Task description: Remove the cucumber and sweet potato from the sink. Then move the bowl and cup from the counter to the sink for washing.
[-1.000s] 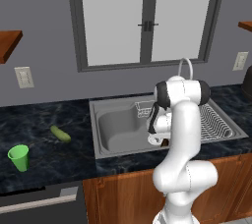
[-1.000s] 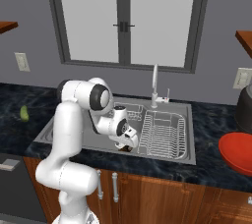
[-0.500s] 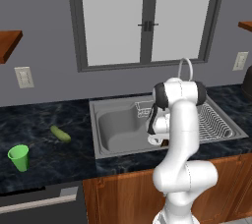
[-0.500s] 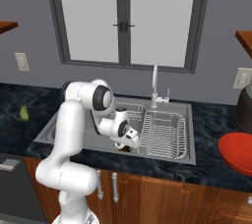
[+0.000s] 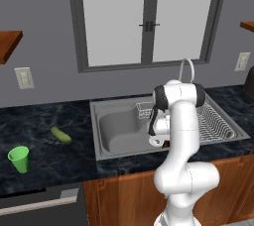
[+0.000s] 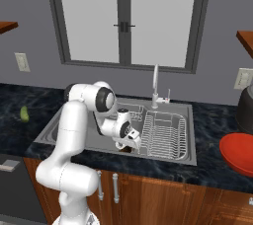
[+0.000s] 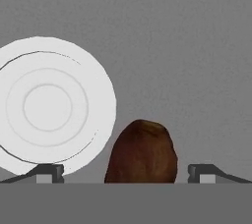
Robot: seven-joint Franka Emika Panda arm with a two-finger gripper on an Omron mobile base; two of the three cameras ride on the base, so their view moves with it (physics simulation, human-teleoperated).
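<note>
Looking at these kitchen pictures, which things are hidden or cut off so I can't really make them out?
- Sweet potato: its lower end is cut off at the bottom of the hand view; in the right base view the gripper covers it.
- Bowl: cut off by the right edge of the right base view.
- Sink floor: partly blocked by the arm in the left base view.

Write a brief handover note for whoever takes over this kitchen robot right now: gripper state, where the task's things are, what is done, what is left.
Gripper: open, low in the sink, fingertips either side of the sweet potato, not closed on it.
Sweet potato: on the sink floor beside the white drain.
Cucumber: on the counter left of the sink, done.
Cup: on the left counter.
Bowl: on the right counter.
Left: lift out the sweet potato, then move bowl and cup into the sink.
</note>
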